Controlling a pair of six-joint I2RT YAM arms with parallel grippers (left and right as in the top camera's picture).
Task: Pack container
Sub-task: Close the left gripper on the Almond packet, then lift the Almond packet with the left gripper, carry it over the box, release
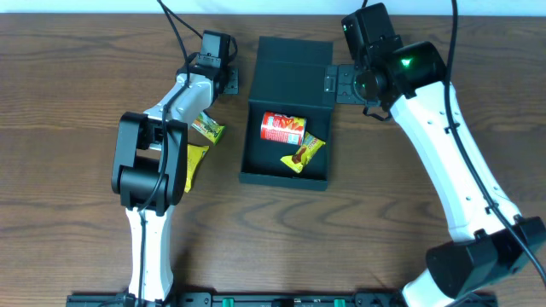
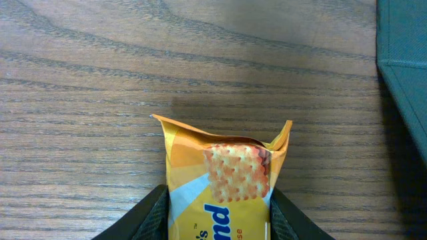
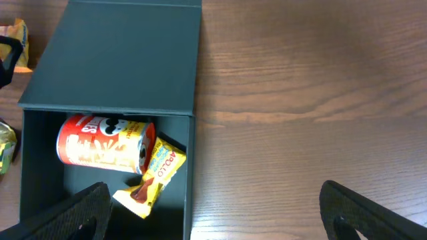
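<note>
Your right pincer [image 3: 213, 217] wide, one container [image 1: 290, 64] just beside | left pincer [image 2: 220, 213] flanks cracker packet [image 2: 227, 167], grip unclear | inside: one can [image 1: 281, 126], one snack packet [image 1: 304, 153]

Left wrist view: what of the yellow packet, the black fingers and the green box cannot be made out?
All in the left wrist view:
- Yellow plastic cracker packet: lower part and printed name cut off by the bottom edge.
- Black left gripper fingers: only tips show; whether they press the packet, cannot tell.
- Dark teal-green matte rectangular container: only a corner, cut by the right edge.
</note>
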